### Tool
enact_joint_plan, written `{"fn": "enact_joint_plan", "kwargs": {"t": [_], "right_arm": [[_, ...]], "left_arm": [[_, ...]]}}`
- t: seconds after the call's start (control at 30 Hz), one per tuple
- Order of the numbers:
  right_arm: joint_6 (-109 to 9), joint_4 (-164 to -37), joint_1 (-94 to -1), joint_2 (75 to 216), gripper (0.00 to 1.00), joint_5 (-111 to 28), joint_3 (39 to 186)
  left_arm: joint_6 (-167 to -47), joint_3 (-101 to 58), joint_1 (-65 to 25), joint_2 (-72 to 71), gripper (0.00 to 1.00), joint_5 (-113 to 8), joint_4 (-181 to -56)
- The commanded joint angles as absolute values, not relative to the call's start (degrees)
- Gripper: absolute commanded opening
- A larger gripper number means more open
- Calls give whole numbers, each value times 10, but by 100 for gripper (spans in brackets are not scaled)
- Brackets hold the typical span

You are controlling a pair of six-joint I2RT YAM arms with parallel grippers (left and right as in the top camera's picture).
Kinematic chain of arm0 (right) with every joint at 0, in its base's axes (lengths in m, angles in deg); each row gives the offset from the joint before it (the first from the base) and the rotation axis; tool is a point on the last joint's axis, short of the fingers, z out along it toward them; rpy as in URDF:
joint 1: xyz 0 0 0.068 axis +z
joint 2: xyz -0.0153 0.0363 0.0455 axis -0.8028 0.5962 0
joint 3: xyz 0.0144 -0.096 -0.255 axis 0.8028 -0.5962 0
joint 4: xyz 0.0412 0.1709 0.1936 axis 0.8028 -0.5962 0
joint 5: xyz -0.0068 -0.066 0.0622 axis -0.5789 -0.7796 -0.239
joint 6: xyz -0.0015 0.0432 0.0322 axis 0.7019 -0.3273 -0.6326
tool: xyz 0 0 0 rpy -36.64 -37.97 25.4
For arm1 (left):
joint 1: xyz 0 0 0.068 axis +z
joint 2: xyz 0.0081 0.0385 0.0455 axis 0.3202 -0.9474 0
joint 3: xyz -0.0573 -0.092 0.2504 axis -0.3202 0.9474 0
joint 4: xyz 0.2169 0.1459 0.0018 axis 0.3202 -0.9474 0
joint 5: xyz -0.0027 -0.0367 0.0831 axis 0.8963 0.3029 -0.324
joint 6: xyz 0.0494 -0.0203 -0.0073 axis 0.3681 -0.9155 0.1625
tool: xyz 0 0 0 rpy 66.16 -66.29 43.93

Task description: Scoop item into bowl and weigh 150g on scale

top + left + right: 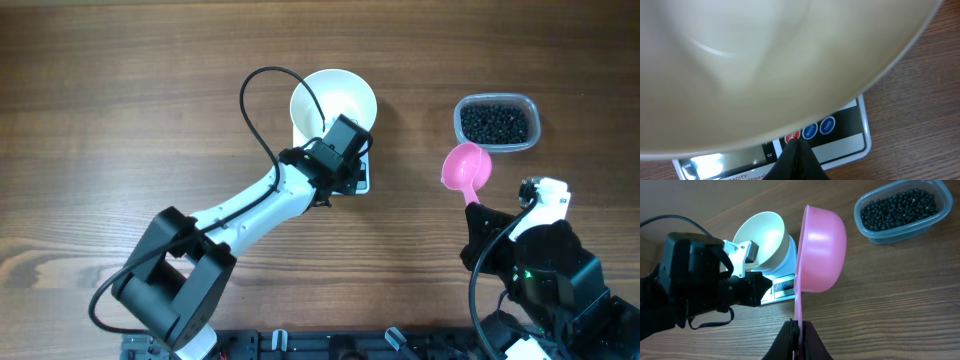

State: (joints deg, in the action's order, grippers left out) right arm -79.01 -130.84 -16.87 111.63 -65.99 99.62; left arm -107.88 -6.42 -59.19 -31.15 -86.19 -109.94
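The white bowl (333,100) stands empty on the small white scale (361,181). My left gripper (796,142) is shut with nothing in it, and its tips rest at the red button on the scale's front panel (845,132), just under the bowl's rim (790,75). My right gripper (799,326) is shut on the handle of a pink scoop (822,250). The scoop (466,168) is empty and held above the table right of the scale. The item, many tiny black beads (494,121), fills a clear tub (902,210) at the back right.
The left arm (245,210) reaches diagonally from the front left across the wooden table, with a black cable looping beside the bowl (255,95). The right arm's base (545,270) sits at the front right corner.
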Motion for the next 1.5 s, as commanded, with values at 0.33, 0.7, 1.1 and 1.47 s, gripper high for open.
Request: {"fn": "enact_joint_plan", "kwargs": {"t": [0.33,0.7,1.1,1.47], "right_arm": [[-798,-1305,-171,1114,4,-679,1006],[-798,-1305,-171,1114,4,-680,1006],[-798,-1304,-171,1114,4,-680,1006],[-798,-1305,-171,1114,4,-680,1006]], "left_arm": [[-1072,-67,-593,-333,4,-870,-1088],[-1072,-67,-593,-333,4,-855,-1088],[-1072,-67,-593,-333,4,-855,-1088],[-1074,-67,-594,-345,4,-855,-1088]]}}
